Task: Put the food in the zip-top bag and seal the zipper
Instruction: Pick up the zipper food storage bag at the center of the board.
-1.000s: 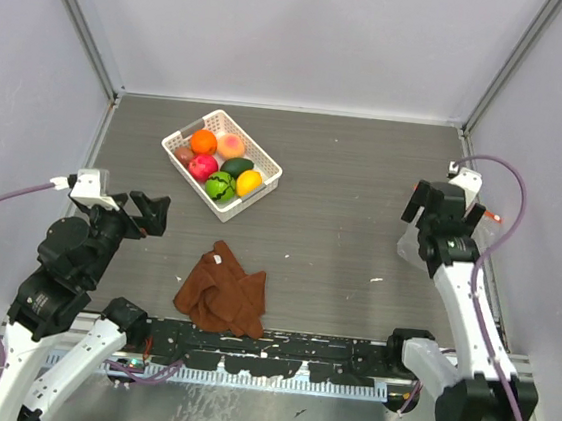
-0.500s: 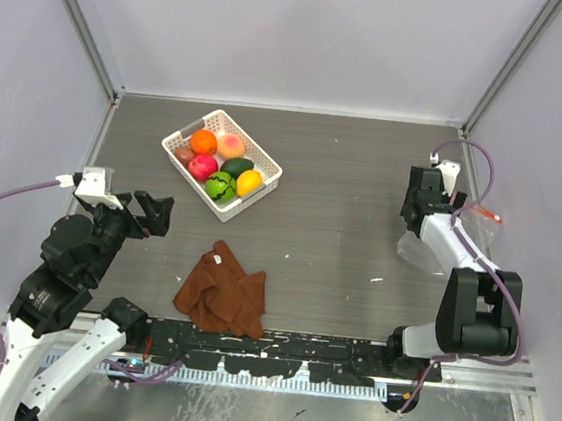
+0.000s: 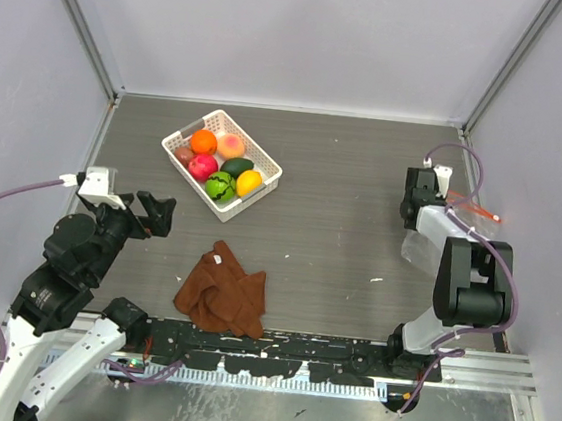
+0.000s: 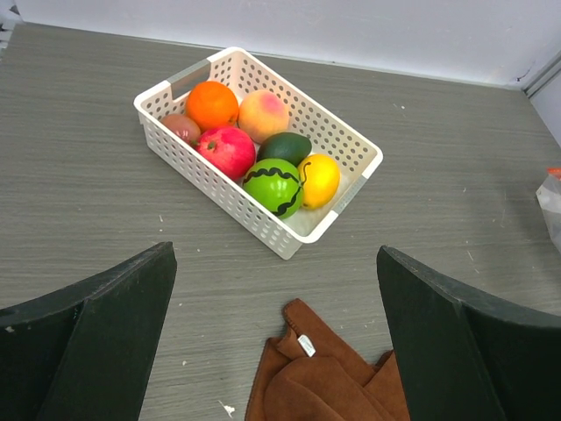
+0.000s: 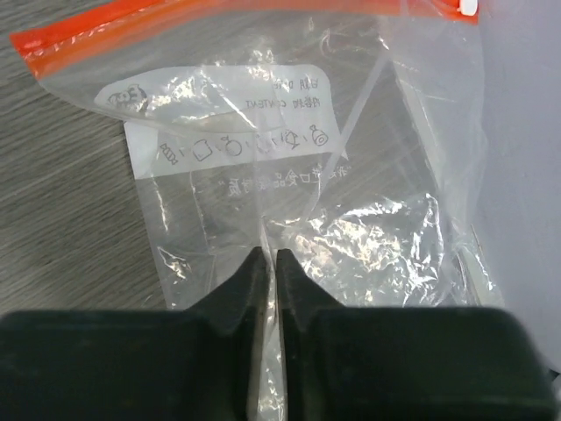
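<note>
right gripper (image 5: pixel 269 254): clenched, the jaws almost meeting on a raised crease of clear film; it grasps the zip-top bag (image 5: pixel 289 158) on its body, well away from the mouth.
left gripper (image 4: pixel 273 256): spread wide, holding nothing, hovering over the table (image 4: pixel 79 193) and facing the basket (image 4: pixel 263 230).
bag position: lies mostly flat at the right edge of the table beside the wall (image 3: pixel 559 149), well apart from the basket; the zipper (image 5: pixel 131 22) runs along the edge farthest from the pinching fingers.
food (image 4: pixel 230 149): all in the basket, none in the bag.
step in hand: likely securing the bag so it can be drawn toward the middle and opened.
doing it well: lift slowly, since a pinch on one thin fold can slip or catch only the top layer; turn the mouth toward the left arm; avoid dragging the film against the wall.
bag material: thin, glossy, crinkled plastic with a printed white panel; limp, so it will sag when raised.
zipper material: stiffer orange-red strip, straight.
fruit: smooth, rounded, inclined to roll.
basket: rigid white lattice plastic.
brown cloth (image 4: pixel 324 377): soft, crumpled, near the left arm.
</note>
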Robot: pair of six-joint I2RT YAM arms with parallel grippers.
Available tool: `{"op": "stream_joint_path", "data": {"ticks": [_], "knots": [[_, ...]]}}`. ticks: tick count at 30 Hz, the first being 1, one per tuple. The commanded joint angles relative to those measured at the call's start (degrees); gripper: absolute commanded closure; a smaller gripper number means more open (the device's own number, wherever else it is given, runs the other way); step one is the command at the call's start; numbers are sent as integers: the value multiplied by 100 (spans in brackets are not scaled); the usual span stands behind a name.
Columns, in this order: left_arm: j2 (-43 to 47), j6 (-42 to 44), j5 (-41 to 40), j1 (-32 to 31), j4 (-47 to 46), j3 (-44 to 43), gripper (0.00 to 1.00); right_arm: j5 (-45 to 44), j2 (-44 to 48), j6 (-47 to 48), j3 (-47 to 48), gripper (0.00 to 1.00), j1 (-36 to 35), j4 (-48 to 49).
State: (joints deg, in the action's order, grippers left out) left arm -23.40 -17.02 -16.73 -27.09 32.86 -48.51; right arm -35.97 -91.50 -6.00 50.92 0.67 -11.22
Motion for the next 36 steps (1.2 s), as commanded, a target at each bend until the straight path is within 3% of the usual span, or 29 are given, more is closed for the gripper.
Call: {"op": "stream_joint_path", "data": {"ticks": [1, 3, 13, 25, 36], "knots": [[-61, 106, 78, -42, -368, -10, 2, 26, 363, 32, 167, 91, 9, 198], [-68, 110, 128, -51, -376, -16, 2, 110, 608, 73, 121, 99, -55, 182], [-460, -91, 604, -51, -236, -347, 2, 621, 2109, 540, -192, 99, -1328, 234], [-1928, -1191, 1790, -51, 268, -1141, 2, 1309, 3622, 1373, -1265, 99, -3138, 1607], [-3197, -2392, 2970, -55, -9, -1555, 0, 1332, 4070, 2434, -2158, 99, -4841, 2981]]}}
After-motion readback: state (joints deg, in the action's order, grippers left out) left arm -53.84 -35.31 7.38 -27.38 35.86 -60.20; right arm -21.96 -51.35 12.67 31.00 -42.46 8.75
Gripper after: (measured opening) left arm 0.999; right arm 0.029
